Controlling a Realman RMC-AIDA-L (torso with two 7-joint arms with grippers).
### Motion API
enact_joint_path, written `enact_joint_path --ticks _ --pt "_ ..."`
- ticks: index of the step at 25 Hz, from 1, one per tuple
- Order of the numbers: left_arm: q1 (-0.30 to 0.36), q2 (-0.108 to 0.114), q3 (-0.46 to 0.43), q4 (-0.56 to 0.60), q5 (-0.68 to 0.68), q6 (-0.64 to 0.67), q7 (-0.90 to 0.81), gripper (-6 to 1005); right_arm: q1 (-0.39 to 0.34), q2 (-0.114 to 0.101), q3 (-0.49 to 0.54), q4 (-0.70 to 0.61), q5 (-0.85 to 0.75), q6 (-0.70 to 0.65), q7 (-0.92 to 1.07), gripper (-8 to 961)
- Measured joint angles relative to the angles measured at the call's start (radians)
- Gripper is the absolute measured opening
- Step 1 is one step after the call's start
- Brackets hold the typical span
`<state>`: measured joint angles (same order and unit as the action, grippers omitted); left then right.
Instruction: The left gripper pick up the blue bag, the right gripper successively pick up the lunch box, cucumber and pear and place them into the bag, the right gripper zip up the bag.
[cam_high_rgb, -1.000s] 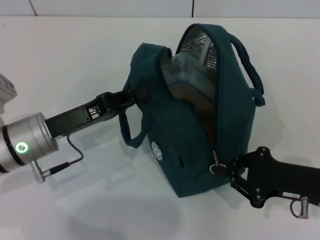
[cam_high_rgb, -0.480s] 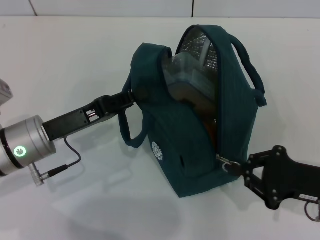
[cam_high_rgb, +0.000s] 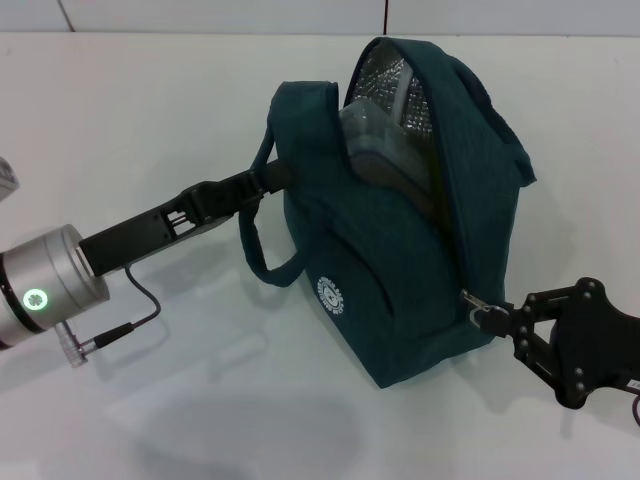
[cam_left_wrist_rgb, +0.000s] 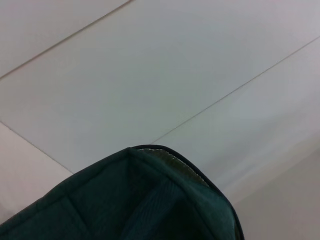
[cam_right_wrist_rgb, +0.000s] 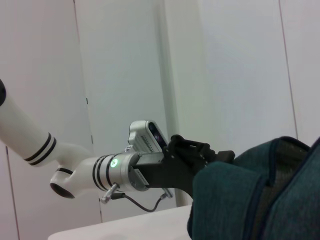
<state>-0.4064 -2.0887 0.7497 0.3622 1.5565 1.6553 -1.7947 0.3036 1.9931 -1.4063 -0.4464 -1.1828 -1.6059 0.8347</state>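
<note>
The blue bag (cam_high_rgb: 400, 230) stands on the white surface (cam_high_rgb: 150, 110) at the middle of the scene, leaning a little to the right, its top opening gaping toward the far side so that the silver foil lining (cam_high_rgb: 385, 75) shows. Inside the mouth lies the lunch box (cam_high_rgb: 375, 135), its clear lid tilted against the lining. The round white logo (cam_high_rgb: 330, 295) faces the near left.

The left tool (cam_high_rgb: 270, 180) reaches in from the near left, its arm stretched long and low with the green-lit silver wrist (cam_high_rgb: 45, 290) at the left edge; its fingers are part open at the left upper edge of the blue bag, where one loop handle (cam_high_rgb: 262, 255) hangs down beside them.

The right tool (cam_high_rgb: 510, 320) comes in from the near right, its black body angled toward the bag's lower right corner. Its fingertips are pinched together on the metal ring zipper pull (cam_high_rgb: 480, 310), which sits at the low end of the zipper line.
</note>
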Motion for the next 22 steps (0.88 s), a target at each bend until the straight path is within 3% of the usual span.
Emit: enact_joint_path --ticks 14,22 --pt "0.0 0.001 0.0 0.003 -0.028 0.001 0.004 213 -0.028 -0.016 0.041 -0.007 -0.001 0.021 -0.002 35" --pt "-0.008 0.001 0.0 0.004 -0.029 -0.004 0.005 213 -0.017 -0.001 0.034 -0.006 -0.012 0.078 -0.002 46"
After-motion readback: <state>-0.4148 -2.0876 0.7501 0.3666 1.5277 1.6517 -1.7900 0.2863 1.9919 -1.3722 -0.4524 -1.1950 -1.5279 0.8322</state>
